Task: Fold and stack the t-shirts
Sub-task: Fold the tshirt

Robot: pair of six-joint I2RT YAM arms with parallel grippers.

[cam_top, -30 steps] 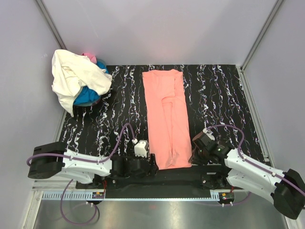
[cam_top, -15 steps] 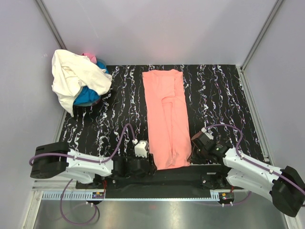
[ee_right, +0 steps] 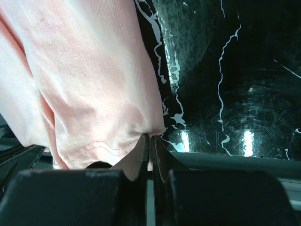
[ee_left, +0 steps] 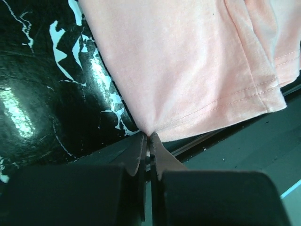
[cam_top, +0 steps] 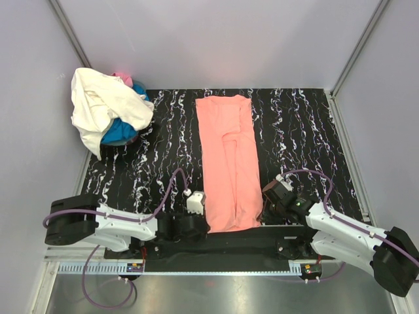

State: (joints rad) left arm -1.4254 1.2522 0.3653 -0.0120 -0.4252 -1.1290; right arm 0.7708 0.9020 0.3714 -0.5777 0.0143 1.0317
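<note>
Surface: black, white-veined counter [cam_top: 294, 131] between pale grey walls [cam_top: 216, 39], with a metal rail [cam_top: 216, 268] along the near edge.
Shirt in work: salmon-pink t-shirt [cam_top: 228, 163], folded into a long strip at mid-counter, running from 12 to 6 o'clock with its hem at 6.
Left side: left hand [ee_left: 149, 137] has its jaws pressed together on the hem's left corner. Only the left wrist view shows the cloth gathered to a point at the tips.
Right side: right hand [ee_right: 151, 137] has its jaws closed on the hem's right corner. Only the right wrist view shows that pinch, with the stitched hem beside it.
Top view: both grips are hidden under the wrists, at 7 and 5 o'clock of the strip.
Pile: cream-white t-shirt [cam_top: 98, 108] draped over a bright blue t-shirt [cam_top: 118, 133], with hot pink cloth [cam_top: 122, 77] peeking out on top. It sits at the counter's 10 o'clock corner, well apart from the strip.
In the way: a purple cable [cam_top: 167, 186] loops above the left arm, and a white camera block [cam_top: 195, 203] sits just beside the hem.
</note>
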